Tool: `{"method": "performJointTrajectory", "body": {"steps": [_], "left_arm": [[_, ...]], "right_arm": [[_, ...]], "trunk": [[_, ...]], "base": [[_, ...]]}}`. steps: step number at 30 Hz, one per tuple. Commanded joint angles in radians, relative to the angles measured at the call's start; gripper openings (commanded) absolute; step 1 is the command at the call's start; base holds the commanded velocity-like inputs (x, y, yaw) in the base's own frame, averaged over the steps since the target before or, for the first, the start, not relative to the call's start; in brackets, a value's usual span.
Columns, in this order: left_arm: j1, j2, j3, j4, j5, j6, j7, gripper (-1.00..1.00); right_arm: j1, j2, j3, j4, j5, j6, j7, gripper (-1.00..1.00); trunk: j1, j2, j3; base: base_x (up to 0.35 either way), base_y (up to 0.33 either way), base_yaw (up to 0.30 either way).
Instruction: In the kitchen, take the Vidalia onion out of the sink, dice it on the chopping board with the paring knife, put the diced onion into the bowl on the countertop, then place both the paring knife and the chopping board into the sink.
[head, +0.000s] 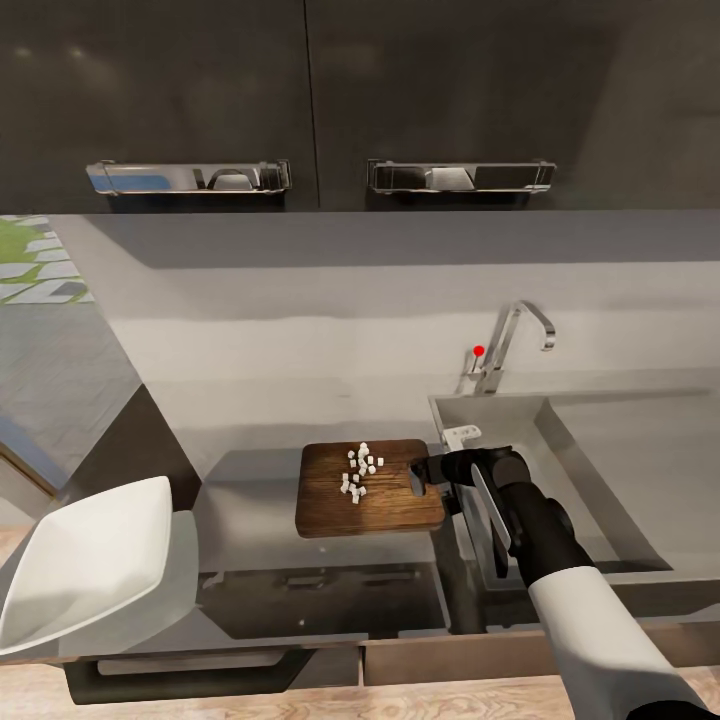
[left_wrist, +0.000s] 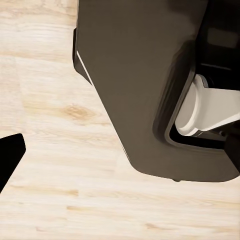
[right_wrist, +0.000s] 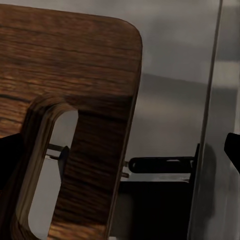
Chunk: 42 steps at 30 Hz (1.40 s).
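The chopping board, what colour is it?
Dark brown wood with streaky grain. The chopping board shows best in the head view.

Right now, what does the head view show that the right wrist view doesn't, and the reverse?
Head view alone: the diced onion heaped on the board, the white bowl at the countertop's near left, the sink with its tap, and the right hand at the board's right edge. Right wrist view alone: the board's cut-out handle slot and rounded corner close up. Both: the chopping board lying on the grey countertop.
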Motion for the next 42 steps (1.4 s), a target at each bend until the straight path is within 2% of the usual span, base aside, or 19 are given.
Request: {"method": "performJointTrajectory", "body": {"steps": [1,20,42], "left_arm": [[-0.002,0.0,-0.004,0.005,0.01,-0.008,-0.005,1.0],[-0.002,-0.001,-0.004,0.005,0.009,-0.008,-0.005,1.0],[-0.002,-0.002,-0.004,0.005,0.009,-0.008,-0.005,1.0]], "right_arm": [[-0.001,0.0,0.0,0.0,0.007,0.004,0.006,1.0],[-0.001,0.002,0.0,0.052,0.007,0.003,0.007,1.0],[-0.001,0.0,0.0,0.054,0.007,0.003,0.007,1.0]], "trunk": [[0.001,-0.002,-0.002],[0.001,-0.002,-0.002],[0.001,-0.002,-0.002]], "base": [[0.0,0.0,0.0],[0.0,0.0,0.0],[0.0,0.0,0.0]]}}
